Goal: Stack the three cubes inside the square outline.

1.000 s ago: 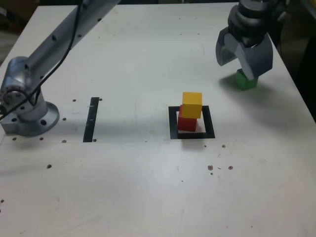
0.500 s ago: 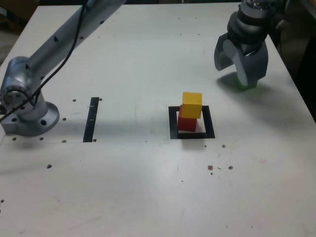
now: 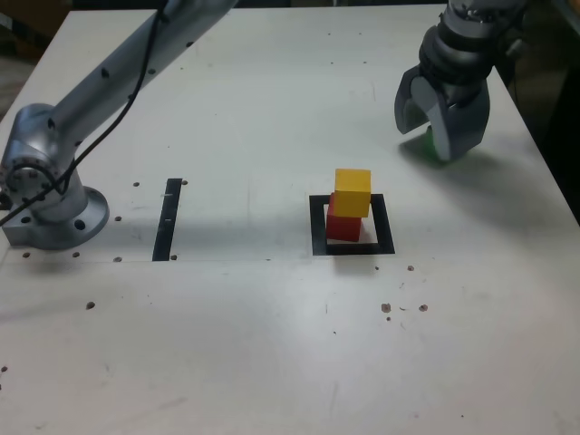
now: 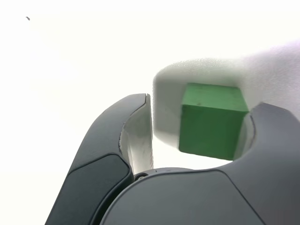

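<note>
Your red [image 3: 343, 227] and yellow [image 3: 352, 193] are stacked; green [image 4: 212, 129] remains, between your claw's [image 4: 202, 126] parted, unclamped fingers.

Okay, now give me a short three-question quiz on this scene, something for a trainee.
1. Which cube lies between the fingers of the hand?
2. True or false: the yellow cube sits on top of the red cube.
3. Fill in the blank: the stack stands inside the black square outline, while the separate straight strip is coloured ____.

Key: 1. The green cube. 2. True. 3. Black.
</note>
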You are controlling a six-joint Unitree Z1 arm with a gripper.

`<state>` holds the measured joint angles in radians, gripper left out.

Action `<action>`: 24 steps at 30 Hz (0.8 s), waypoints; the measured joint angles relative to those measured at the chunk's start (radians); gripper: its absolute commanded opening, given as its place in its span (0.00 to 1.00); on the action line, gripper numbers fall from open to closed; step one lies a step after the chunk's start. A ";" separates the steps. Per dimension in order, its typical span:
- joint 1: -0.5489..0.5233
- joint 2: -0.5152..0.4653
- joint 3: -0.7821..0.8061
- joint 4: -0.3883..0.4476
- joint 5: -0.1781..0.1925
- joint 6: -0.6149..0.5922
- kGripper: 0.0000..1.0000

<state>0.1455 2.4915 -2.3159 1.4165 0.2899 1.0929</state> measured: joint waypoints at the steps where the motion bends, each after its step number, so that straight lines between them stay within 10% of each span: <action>1: 0.000 0.002 0.001 -0.001 -0.001 0.000 0.61; 8: -0.005 0.004 0.005 -0.006 -0.009 -0.001 0.58; 24: -0.009 0.003 -0.008 -0.011 -0.017 -0.146 0.07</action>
<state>0.1369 2.4941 -2.3235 1.4052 0.2731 0.9464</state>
